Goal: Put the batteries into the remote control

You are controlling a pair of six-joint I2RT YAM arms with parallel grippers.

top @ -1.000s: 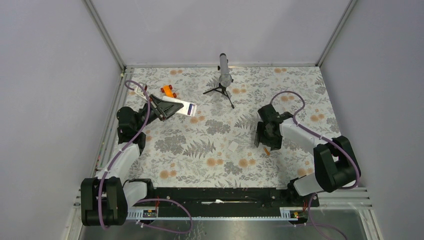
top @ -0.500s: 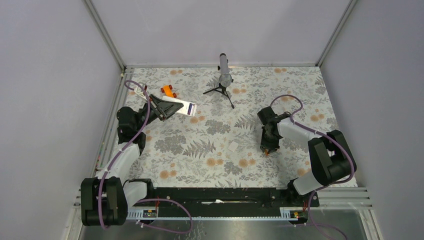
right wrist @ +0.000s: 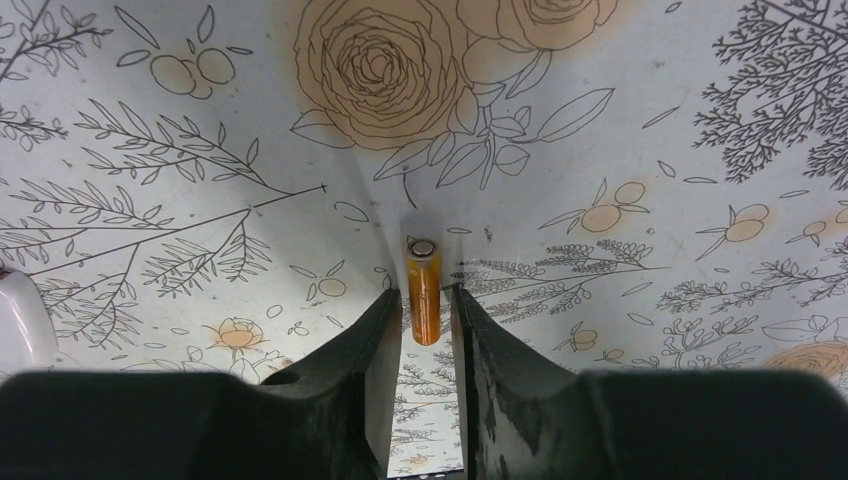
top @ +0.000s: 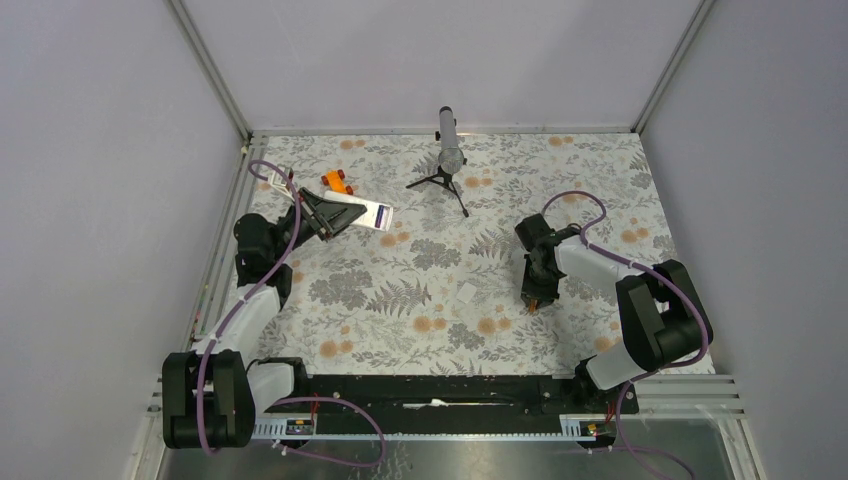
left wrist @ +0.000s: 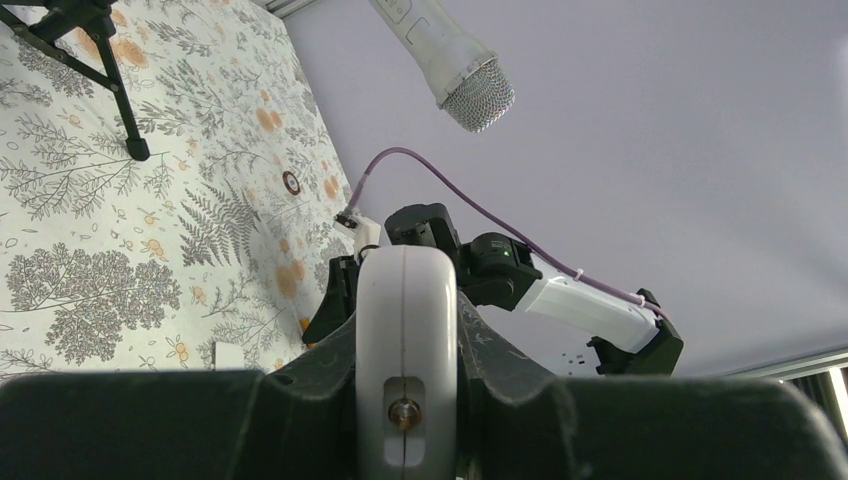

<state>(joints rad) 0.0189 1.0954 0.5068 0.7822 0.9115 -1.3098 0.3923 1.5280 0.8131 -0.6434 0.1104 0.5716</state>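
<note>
Orange battery (right wrist: 425, 290), right claw (right wrist: 423, 293) contact unclear

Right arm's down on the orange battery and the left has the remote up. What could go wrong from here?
1. The right gripper flanks only the near half of the orange battery. The far end sticks out past the jaws, so it may pivot or slip when lifted.
2. The left gripper holds the remote control around its middle with both ends overhanging, so pressing a battery in could twist it loose.

Lilac walls (top: 420, 60), floral tablecloth (top: 420, 270)
</note>
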